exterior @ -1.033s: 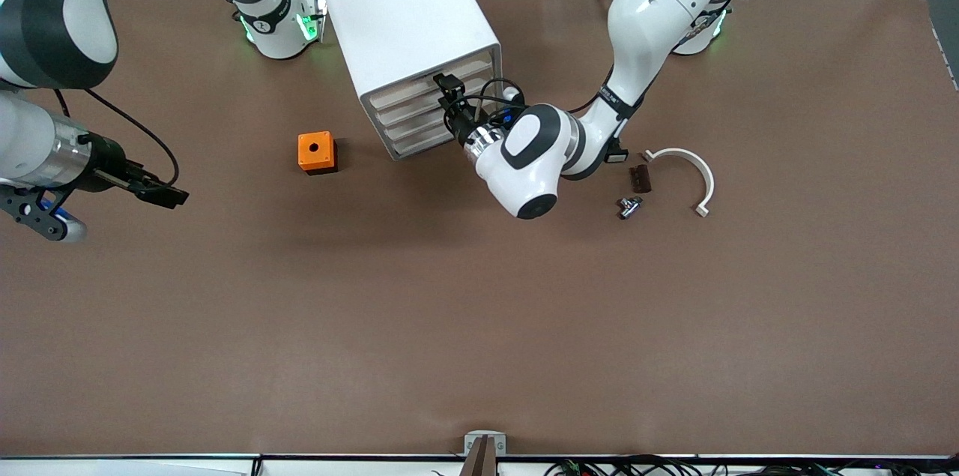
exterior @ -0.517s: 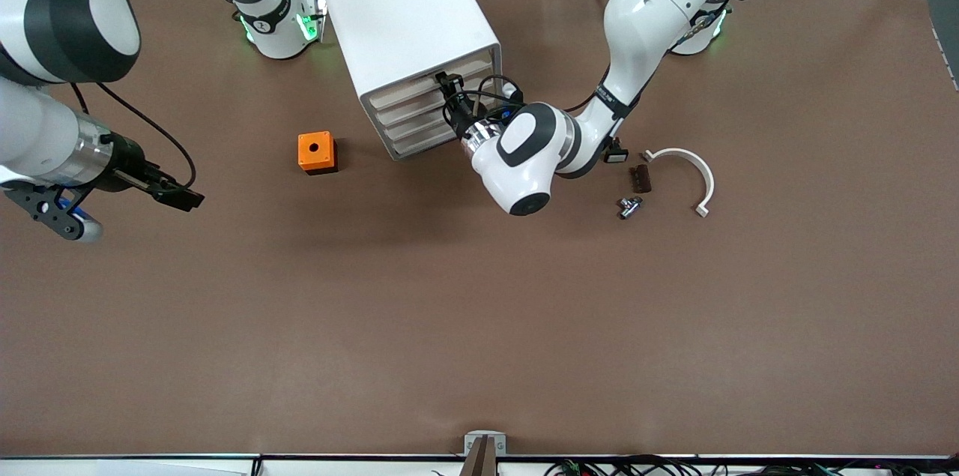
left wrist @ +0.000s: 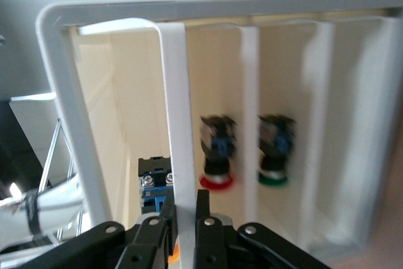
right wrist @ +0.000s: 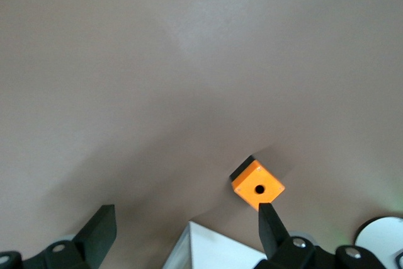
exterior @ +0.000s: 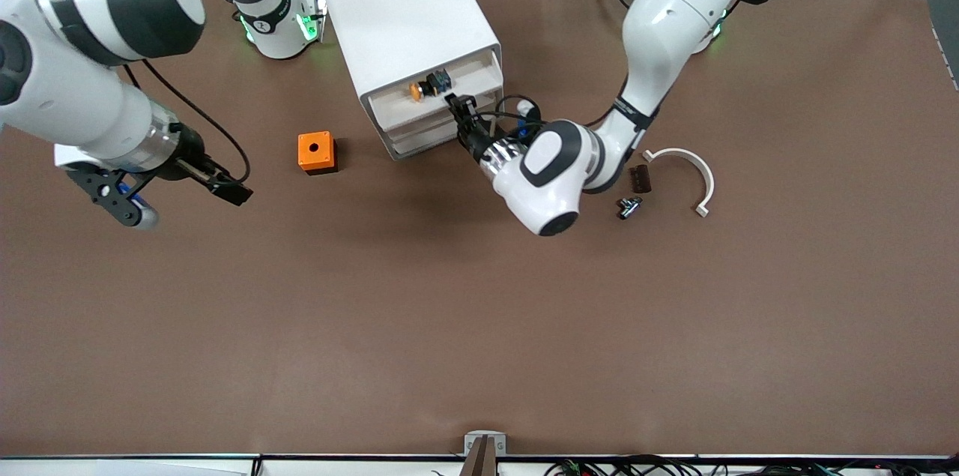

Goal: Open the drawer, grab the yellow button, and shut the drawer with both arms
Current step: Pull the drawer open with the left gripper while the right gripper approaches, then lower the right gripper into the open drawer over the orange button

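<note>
The white cabinet (exterior: pixel 397 11) stands near the arms' bases. Its top drawer (exterior: pixel 395 103) is pulled part way out. The button (exterior: pixel 423 86), with orange cap, black body and bluish end, lies in that drawer. My left gripper (exterior: pixel 454 101) is shut on the drawer's front wall (left wrist: pixel 178 124), one finger on each side of it (left wrist: pixel 184 203). The button's blue and black end (left wrist: pixel 154 184) shows just inside that wall. My right gripper (exterior: pixel 234 193) is open and empty over the table, toward the right arm's end from the orange cube (exterior: pixel 316 152). Its fingers (right wrist: pixel 101 231) stand wide apart.
The orange cube with a round hole (right wrist: pixel 258 187) sits beside the cabinet. A red-capped button (left wrist: pixel 216 149) and a green-capped one (left wrist: pixel 275 149) show in neighbouring drawers. A white curved piece (exterior: pixel 705 169), a brown piece (exterior: pixel 639 178) and a small metal part (exterior: pixel 629 206) lie toward the left arm's end.
The left gripper has pulled the top drawer out toward the front camera, uncovering the button. The right arm has swung in toward the orange cube with its gripper open.
</note>
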`<move>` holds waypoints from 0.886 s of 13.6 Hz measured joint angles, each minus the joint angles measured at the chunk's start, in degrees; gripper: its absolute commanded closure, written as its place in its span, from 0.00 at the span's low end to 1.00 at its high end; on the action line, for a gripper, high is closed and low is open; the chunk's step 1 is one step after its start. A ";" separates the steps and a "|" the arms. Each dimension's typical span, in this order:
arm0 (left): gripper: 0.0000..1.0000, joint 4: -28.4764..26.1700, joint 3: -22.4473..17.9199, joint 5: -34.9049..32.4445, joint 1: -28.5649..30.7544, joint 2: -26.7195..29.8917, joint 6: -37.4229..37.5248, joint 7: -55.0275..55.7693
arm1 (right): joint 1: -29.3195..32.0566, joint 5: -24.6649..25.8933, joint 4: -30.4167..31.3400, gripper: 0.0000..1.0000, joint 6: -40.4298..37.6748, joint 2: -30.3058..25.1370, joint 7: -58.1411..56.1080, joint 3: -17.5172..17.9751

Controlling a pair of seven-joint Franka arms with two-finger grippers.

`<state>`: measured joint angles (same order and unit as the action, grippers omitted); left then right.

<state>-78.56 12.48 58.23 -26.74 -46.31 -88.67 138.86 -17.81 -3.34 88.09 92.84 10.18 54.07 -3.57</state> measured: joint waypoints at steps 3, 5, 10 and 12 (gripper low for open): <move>0.85 1.12 -0.23 0.00 2.84 -0.11 -2.55 -2.17 | -5.57 -0.05 0.16 0.00 2.20 0.02 10.28 0.11; 0.63 2.10 -1.42 0.00 2.73 -0.11 -3.05 -3.19 | -10.09 -0.05 0.31 0.00 4.32 0.12 17.42 0.18; 0.01 3.27 -2.30 0.01 3.17 -0.13 -4.50 -5.68 | -17.25 -0.03 1.23 0.00 8.55 0.53 27.77 0.17; 0.01 3.78 -2.32 0.01 3.82 -0.12 -4.50 -5.81 | -20.00 0.04 3.58 0.00 11.54 0.81 31.88 0.17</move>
<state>-74.78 10.16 58.24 -22.92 -46.43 -93.17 133.04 -37.80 -3.30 91.67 104.38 10.98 85.95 -3.40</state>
